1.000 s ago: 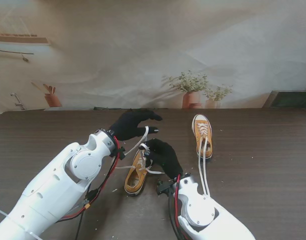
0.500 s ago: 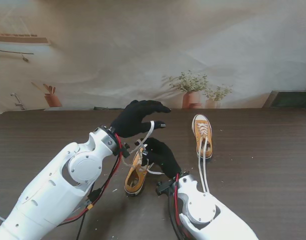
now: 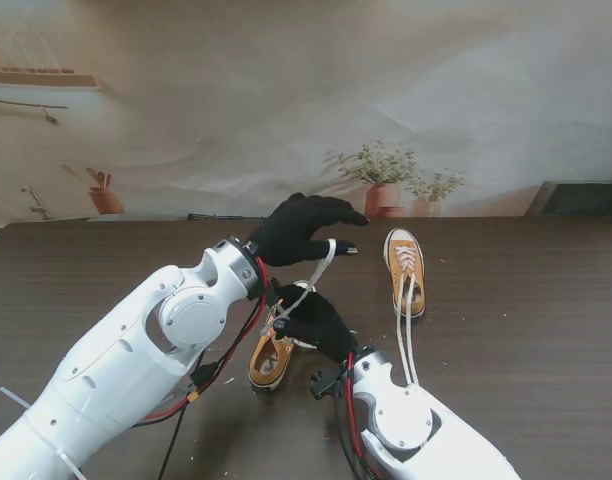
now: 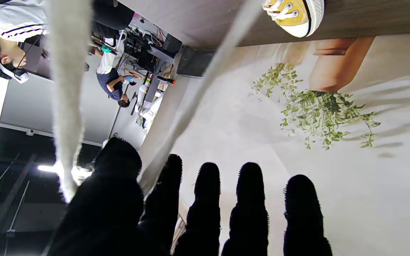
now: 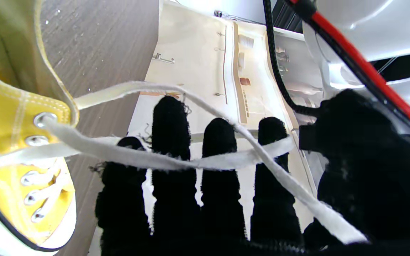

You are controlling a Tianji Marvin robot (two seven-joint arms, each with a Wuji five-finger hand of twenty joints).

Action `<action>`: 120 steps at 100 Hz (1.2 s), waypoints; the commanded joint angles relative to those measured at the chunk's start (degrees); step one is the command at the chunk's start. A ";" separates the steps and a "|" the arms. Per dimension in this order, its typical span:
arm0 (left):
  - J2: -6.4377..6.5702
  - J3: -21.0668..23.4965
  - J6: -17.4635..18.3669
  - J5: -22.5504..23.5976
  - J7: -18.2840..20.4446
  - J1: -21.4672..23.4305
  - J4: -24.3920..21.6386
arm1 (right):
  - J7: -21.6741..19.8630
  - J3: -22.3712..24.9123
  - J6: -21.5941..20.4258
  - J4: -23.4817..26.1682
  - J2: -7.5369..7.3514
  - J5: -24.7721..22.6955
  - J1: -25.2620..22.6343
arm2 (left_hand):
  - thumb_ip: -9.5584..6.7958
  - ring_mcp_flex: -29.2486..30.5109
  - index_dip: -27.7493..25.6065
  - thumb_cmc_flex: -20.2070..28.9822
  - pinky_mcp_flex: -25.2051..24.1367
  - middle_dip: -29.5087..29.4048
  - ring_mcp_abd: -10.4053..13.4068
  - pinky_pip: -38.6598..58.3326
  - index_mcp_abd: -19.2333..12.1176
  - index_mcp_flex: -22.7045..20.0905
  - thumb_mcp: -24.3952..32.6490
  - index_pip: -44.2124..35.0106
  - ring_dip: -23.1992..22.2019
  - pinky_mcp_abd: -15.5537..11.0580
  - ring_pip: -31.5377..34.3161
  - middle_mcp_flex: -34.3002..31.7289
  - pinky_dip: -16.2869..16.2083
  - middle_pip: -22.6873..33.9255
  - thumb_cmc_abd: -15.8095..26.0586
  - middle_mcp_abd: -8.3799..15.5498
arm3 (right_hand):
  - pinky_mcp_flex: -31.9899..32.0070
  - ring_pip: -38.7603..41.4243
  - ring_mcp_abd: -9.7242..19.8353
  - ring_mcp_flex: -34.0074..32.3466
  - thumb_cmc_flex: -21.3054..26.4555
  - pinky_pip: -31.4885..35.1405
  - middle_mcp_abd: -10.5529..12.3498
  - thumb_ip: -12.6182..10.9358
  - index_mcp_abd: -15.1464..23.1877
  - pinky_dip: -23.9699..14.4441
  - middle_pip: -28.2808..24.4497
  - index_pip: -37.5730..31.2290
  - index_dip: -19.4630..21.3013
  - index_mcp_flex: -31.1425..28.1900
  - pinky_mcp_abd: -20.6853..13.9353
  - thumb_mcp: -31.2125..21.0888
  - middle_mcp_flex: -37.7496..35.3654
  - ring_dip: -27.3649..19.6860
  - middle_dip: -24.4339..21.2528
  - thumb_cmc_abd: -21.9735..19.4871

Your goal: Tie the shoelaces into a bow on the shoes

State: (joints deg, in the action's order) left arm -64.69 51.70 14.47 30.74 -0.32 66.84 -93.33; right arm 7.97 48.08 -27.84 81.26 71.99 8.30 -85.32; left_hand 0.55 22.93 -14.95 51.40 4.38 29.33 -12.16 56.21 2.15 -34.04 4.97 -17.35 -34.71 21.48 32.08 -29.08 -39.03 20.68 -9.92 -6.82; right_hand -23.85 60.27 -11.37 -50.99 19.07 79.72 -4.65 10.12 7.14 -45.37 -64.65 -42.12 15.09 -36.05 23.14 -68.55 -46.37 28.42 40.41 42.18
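My left robot hand (image 3: 304, 228) has a white shoelace (image 3: 316, 275) looped over its thumb, raised over the nearer yellow shoe (image 3: 270, 355). My right robot hand (image 3: 314, 322) holds the crossing lace over that shoe. The second shoe (image 3: 404, 258) lies on the desk (image 3: 526, 300), farther right.

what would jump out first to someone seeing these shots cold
Probably the left hand, black-gloved and raised over the table's middle, drawing a white lace up from the near yellow shoe. The right hand sits right beside that shoe with the crossed laces draped over its fingers. A second yellow shoe lies farther right, its laces trailing toward me, untied.
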 commanded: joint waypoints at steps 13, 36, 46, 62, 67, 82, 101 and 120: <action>-0.92 -1.75 -0.90 -1.14 0.96 -2.30 0.61 | 0.80 -0.10 -0.35 -0.53 -0.16 -2.15 0.43 | -0.43 -0.90 0.93 -1.49 -0.21 -0.87 0.71 -0.31 -2.46 1.53 -1.90 1.04 -0.75 -2.82 -0.61 1.10 -0.88 -0.66 2.37 -0.22 | -0.81 -0.98 2.34 0.09 -0.52 -0.35 2.66 0.69 2.97 -0.46 -0.45 -2.40 1.76 -4.38 -2.02 -1.01 0.76 0.89 0.10 6.39; -1.22 -3.82 -2.88 -1.58 1.93 -4.64 0.07 | 2.72 -0.88 -0.75 -1.23 0.61 -2.65 0.88 | -0.46 -1.05 0.96 -1.71 -0.30 -0.96 0.92 -0.40 -2.58 1.80 -2.04 1.29 -0.68 -3.08 -0.80 1.33 -0.80 -0.89 2.56 -0.17 | -1.36 -1.63 2.77 -0.77 4.50 -0.83 3.02 9.59 7.36 0.26 -0.38 -9.52 -3.12 -11.62 -2.13 -1.36 -1.26 0.46 -0.10 9.94; -1.31 -4.51 -3.53 -1.50 2.21 -5.51 0.14 | 2.66 -1.22 -1.24 -1.42 0.76 -1.99 0.96 | -0.47 -1.08 0.92 -1.76 -0.43 -0.95 0.84 -0.47 -2.55 1.72 -2.10 1.29 -0.69 -3.05 -0.82 1.25 -0.78 -0.88 2.67 -0.19 | -1.11 -1.86 2.75 -0.79 6.71 -1.01 3.08 11.49 9.44 0.42 -0.25 -15.91 -6.31 -12.84 -2.14 -0.53 -2.08 0.43 -0.15 10.77; -1.24 -4.59 -4.44 -1.07 2.58 -5.77 -0.01 | 2.96 -1.16 -1.53 -1.46 0.74 -2.58 0.91 | -0.51 -1.08 0.85 -1.76 -0.40 -0.96 0.81 -0.46 -2.57 1.71 -2.16 1.30 -0.69 -3.14 -0.87 1.31 -0.78 -0.94 2.73 -0.16 | -1.58 -1.87 2.58 -1.75 7.69 -0.79 3.16 10.75 10.26 0.38 -0.29 -18.73 -6.11 -16.94 -1.86 -0.38 -4.90 0.29 -0.30 7.91; -1.18 -4.43 -4.69 -0.80 2.63 -5.67 -0.16 | 3.00 -1.12 -1.49 -1.46 0.73 -2.68 0.92 | -0.51 -1.00 0.84 -1.81 -0.28 -0.95 0.84 -0.41 -2.53 1.68 -2.22 1.31 -0.70 -3.03 -0.85 1.19 -0.80 -0.93 2.71 -0.16 | -1.90 -1.80 2.36 -2.24 8.01 -0.58 3.25 10.30 9.93 0.33 -0.01 -19.72 -5.66 -18.91 -1.69 -0.42 -6.34 0.23 -0.71 6.81; -0.93 -4.06 -4.93 -0.63 3.34 -5.57 -0.18 | 3.18 -1.05 -1.34 -1.34 0.78 -2.72 0.94 | -0.53 -1.08 0.84 -1.80 -0.32 -0.98 0.89 -0.42 -2.45 1.76 -2.26 1.44 -0.70 -3.13 -0.90 1.30 -0.80 -1.04 2.83 -0.15 | -2.29 -1.66 2.26 -3.29 9.23 -0.21 3.54 8.86 9.97 0.28 0.03 -21.70 -3.83 -22.76 -1.50 -0.62 -10.72 0.02 -1.71 3.40; -0.47 -2.84 -4.81 0.23 4.06 -4.99 0.49 | 3.14 -0.89 -0.67 -1.09 0.72 -2.84 1.00 | -0.55 -1.07 0.80 -1.92 -0.31 -0.97 0.88 -0.39 -2.63 1.99 -2.42 1.56 -0.69 -3.15 -0.97 1.39 -0.83 -1.08 2.92 -0.07 | -3.14 -0.70 2.85 -3.91 9.29 1.26 4.25 7.81 7.32 0.14 -1.07 -21.69 5.99 -22.13 -2.24 -1.51 -12.31 -0.11 -0.50 0.63; 0.29 0.34 -4.82 1.03 4.94 -2.48 0.80 | 1.48 -0.58 -0.57 -0.90 0.06 -2.96 0.97 | -0.59 -1.23 0.79 -1.92 -0.47 -0.98 0.88 -0.55 -2.46 2.18 -2.52 1.69 -0.65 -3.25 -1.12 1.47 -0.78 -1.14 3.00 -0.02 | -1.84 -0.16 3.31 -2.05 8.91 1.80 4.90 8.38 3.84 -0.18 -3.02 -22.12 13.56 -20.03 -3.32 -3.76 -10.30 0.43 2.28 0.61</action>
State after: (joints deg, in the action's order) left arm -65.35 51.25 9.95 31.35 3.68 63.43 -92.73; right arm 10.80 47.32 -28.48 80.03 72.59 5.49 -84.38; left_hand 0.55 22.94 -14.95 50.97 4.38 29.26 -12.16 56.21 2.15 -33.34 3.80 -16.41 -34.71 21.48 32.06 -28.81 -39.04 20.59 -8.66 -6.82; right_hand -26.60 58.84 -9.97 -53.44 26.62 80.30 -2.28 19.32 10.63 -45.24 -66.10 -61.54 25.02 -55.98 21.66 -70.45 -57.48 28.44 41.20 44.34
